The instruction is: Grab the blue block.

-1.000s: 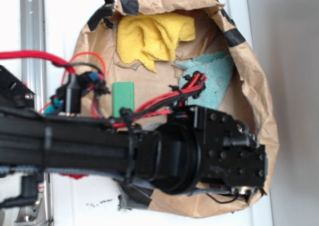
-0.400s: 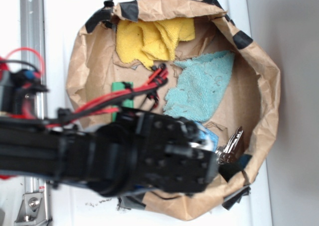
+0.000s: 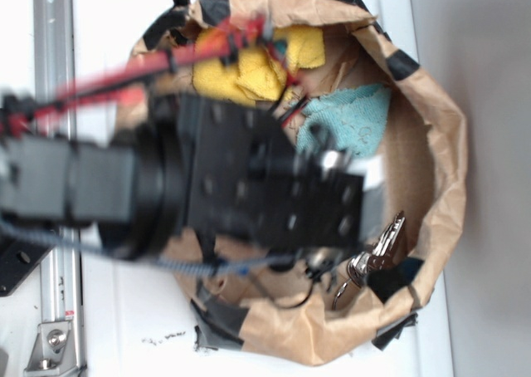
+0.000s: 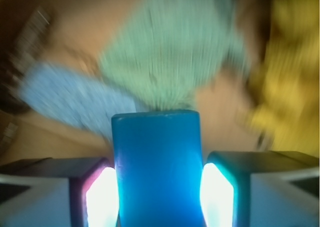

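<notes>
The blue block (image 4: 156, 167) is held upright between the two jaws of the gripper (image 4: 159, 197), clamped on both sides, above a blurred teal cloth (image 4: 172, 47) in a paper bag (image 3: 431, 128).

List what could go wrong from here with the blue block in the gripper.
1. The blue block sits between the pads of the gripper, but the wrist view is smeared by motion; a quick swing might let it slip.
2. The teal cloth and pale blue sponge lie below; a dropped block could land on them and roll away.
3. The red cables stretch over the paper bag's rim and might snag it.
</notes>
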You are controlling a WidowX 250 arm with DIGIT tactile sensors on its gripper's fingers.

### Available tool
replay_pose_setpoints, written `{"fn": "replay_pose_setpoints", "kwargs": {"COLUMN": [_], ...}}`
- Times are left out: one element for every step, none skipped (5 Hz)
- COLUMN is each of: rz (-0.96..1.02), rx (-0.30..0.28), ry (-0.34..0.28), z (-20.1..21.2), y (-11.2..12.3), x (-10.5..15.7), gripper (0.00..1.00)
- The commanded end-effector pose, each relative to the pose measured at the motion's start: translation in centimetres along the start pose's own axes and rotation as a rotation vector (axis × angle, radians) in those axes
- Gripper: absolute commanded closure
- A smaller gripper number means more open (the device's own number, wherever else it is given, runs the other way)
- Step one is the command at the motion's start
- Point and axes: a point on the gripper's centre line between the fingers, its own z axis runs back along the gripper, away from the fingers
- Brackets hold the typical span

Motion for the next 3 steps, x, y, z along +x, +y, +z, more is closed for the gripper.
{"fn": "replay_pose_setpoints", "kwargs": {"rz": [-0.297,-0.339,-0.331], "rx": [-0.143,-0.107,-0.039], "ry": [-0.234,-0.197,-0.182], "z": [6.4,7.0,7.1], "y": [0.3,-0.1,-0.3], "x": [3.2,2.2,1.6], "gripper": [1.0,1.0,1.0]}}
